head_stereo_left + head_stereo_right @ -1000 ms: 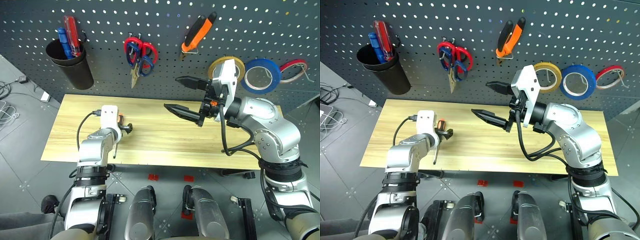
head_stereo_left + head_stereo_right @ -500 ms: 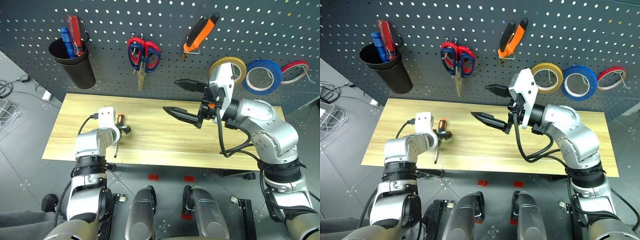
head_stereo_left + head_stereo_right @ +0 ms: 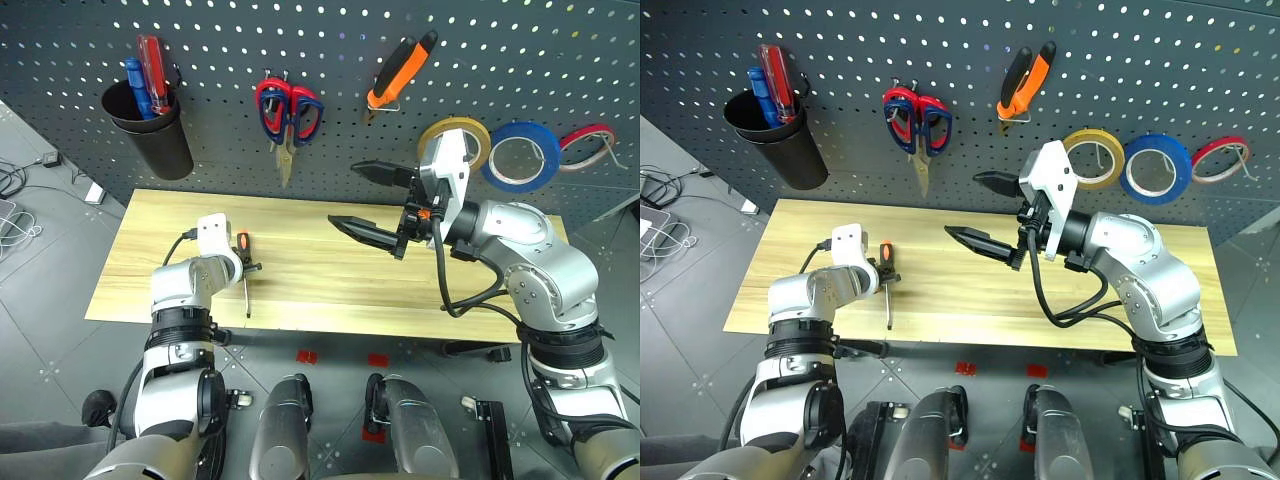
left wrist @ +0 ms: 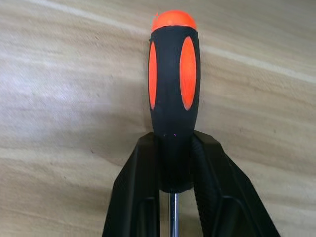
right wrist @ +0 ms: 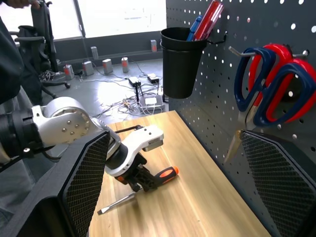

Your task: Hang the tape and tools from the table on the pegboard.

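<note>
The slim screwdriver (image 3: 241,243) lies on the pale wood table (image 3: 330,290) near its left end, orange-black handle toward the pegboard (image 3: 220,40), shaft toward the front edge. My left gripper (image 4: 173,140) is shut on the screwdriver (image 4: 173,74), its fingers pressing the black lower end of the handle from both sides. My right gripper (image 3: 342,192) hangs open and empty above the table's middle, pointing left. On the pegboard hang the orange-black pliers (image 3: 398,68) and the yellow-tan tape (image 3: 1118,156), the tape partly behind my right hand.
A black cup (image 3: 150,130) holding red and blue screwdrivers hangs on the pegboard at the left. Scissors with red and blue loops (image 3: 288,110) hang beside it. A blue tape roll (image 3: 552,150) and a red one (image 3: 588,128) hang at the right.
My left gripper has closed from open onto the screwdriver's handle, and the shaft has swung to point straight at the front edge. The right arm has kept still.
</note>
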### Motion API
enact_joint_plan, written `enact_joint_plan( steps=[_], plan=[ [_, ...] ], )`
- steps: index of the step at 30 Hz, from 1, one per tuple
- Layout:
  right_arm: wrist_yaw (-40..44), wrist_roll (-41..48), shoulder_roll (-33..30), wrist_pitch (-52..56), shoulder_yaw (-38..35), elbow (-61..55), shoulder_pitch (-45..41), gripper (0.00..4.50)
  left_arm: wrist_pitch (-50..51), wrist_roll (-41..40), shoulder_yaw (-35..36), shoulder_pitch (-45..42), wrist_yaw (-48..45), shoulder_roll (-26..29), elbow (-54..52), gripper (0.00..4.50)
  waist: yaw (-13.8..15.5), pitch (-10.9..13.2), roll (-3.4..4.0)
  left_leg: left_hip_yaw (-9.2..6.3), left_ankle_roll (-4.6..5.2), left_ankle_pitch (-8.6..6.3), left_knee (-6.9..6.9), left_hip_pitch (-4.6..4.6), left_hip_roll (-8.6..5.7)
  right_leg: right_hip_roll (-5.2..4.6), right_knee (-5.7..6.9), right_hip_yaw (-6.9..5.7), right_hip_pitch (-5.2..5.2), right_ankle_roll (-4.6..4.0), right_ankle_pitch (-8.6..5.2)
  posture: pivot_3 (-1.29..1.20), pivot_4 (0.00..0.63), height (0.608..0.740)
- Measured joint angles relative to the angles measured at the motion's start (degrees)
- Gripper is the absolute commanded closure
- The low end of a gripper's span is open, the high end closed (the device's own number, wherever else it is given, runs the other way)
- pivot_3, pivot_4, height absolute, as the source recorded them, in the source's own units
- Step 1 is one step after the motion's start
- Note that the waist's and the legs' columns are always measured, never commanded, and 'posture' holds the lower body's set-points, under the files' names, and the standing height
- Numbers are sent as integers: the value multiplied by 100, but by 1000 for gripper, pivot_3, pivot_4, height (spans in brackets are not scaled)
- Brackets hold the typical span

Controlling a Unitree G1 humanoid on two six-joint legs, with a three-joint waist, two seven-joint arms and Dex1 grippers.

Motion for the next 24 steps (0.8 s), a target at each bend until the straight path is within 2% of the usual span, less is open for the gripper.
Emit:
enact_joint_plan(
  steps=[5, 7, 9, 12, 15, 18, 20, 24],
  plan=[
    [184, -6, -364, 50, 4, -8, 402, 0, -134, -25, -282, 551, -189, 101, -1223, 3938, -8, 0, 0, -2, 0, 0, 0, -1, 3, -2, -1, 7, 0, 0, 0, -20, 300, 740],
    [186, 0, -360, 82, 4, -34, 439, 0, -362, -22, -374, 732, -259, 142, -1924, 3938, -16, -1, 1, -4, 0, 0, -1, -1, 7, -1, 0, 6, 0, 0, 0, -31, 256, 740],
    [163, 5, -357, 100, 5, -135, 518, 0, -839, 32, -448, 947, -220, 99, -2678, 3938, -18, -34, 1, -4, -1, 0, -4, -3, 7, -1, -5, 7, -1, -1, 0, -42, 218, 740],
    [229, -7, -437, 100, 17, -212, 556, 0, -1722, 333, -672, 1127, -12, 58, -3308, 3938, -18, -154, -3, -3, -1, 0, -6, -6, 1, -2, -10, 3, 1, -1, 0, -39, 244, 740],
    [270, -11, -433, 89, 19, -210, 441, 0, -2406, 574, -725, 1062, 191, 61, -3466, 3938, -23, -204, -5, -5, 1, 0, -2, 4, 2, -3, -6, 4, 14, -5, 3, -40, 202, 740],
    [317, -10, -478, 61, 14, -208, 439, 0, -3253, 1036, -646, 829, 759, 99, -3343, 3938, -12, -287, -12, -10, 1, 0, -6, 3, 2, -1, -14, 1, 16, -5, 3, -29, 231, 740],
    [385, -18, -482, 16, 16, -192, 438, 0, -3685, 1295, -547, 574, 1006, 249, -3228, 3938, -11, -289, -15, -8, 2, -1, -6, 3, 1, -1, -14, 1, 17, -5, 3, -25, 227, 740],
    [399, -105, -468, -84, 26, -52, 395, 0, -4340, 1517, -614, 378, 1042, 302, -3014, 3938, 3, -306, -17, -8, 2, -1, -5, 3, -2, -2, -15, -1, 19, -5, 3, -8, 226, 740]
  ],
)
